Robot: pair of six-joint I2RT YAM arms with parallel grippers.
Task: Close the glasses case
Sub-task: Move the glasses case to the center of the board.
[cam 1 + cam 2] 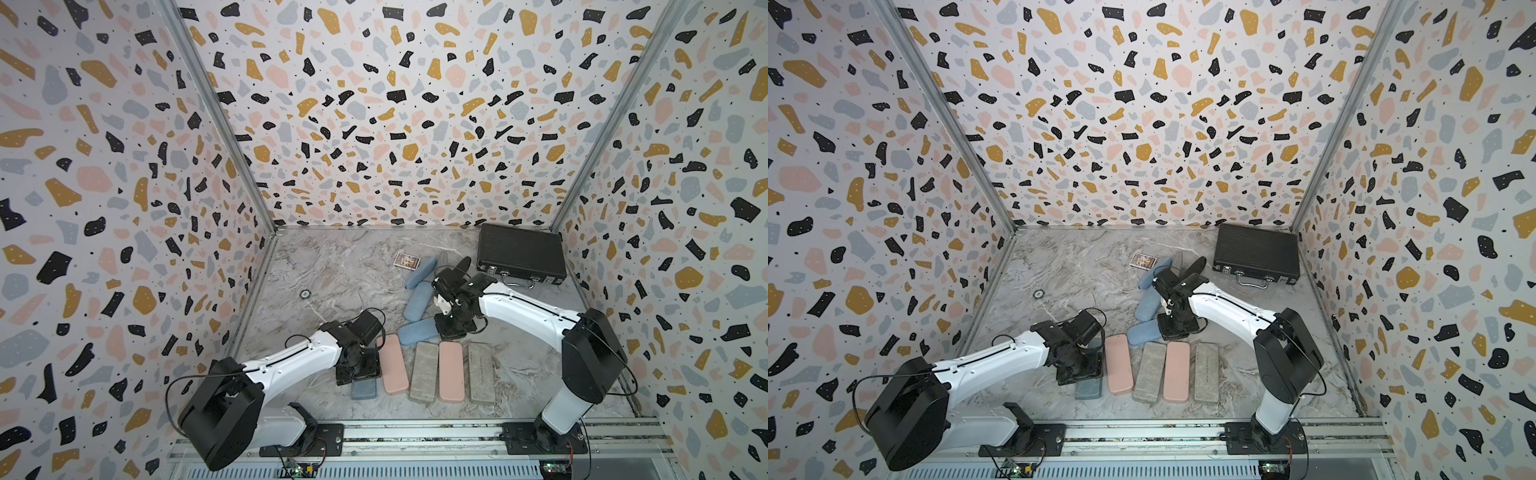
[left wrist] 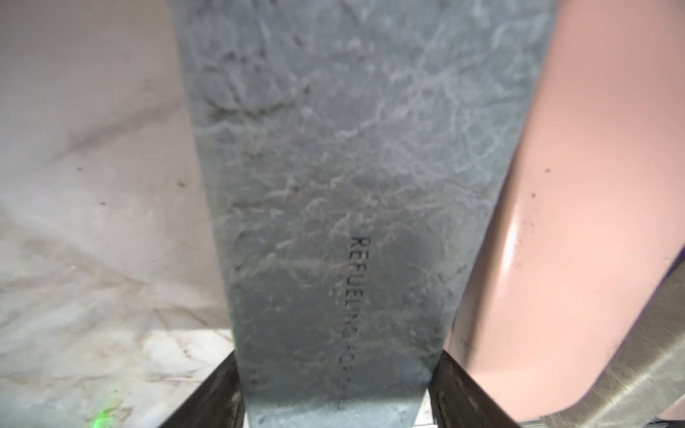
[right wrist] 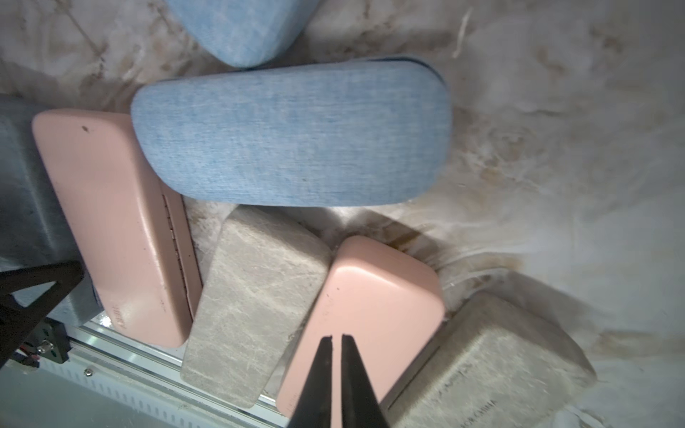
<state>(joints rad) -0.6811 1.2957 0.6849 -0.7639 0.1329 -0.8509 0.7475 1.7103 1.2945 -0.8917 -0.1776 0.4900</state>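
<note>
Although several cases are laid in a row near the front edge of the desk (image 1: 332, 270), the grey case (image 2: 333, 185) at the row's left end is taken to be the one in hand, since it is straddled by the left gripper (image 2: 335, 400). Its jaws are seen spread on either side of the case, close against both long edges; whether pressure is applied cannot be told. A pink case (image 2: 556, 259) is set just beside it. The lid appears to be down already, though the seam is hidden. A stiff, light shell is judged likely, with a grained cover that should be gripped without slipping; hold is best taken across the width, and the lid pressed on its flat top. The right gripper (image 3: 336, 341) is pinched nearly together on nothing, above another pink case (image 3: 370, 315) further along the row
</note>
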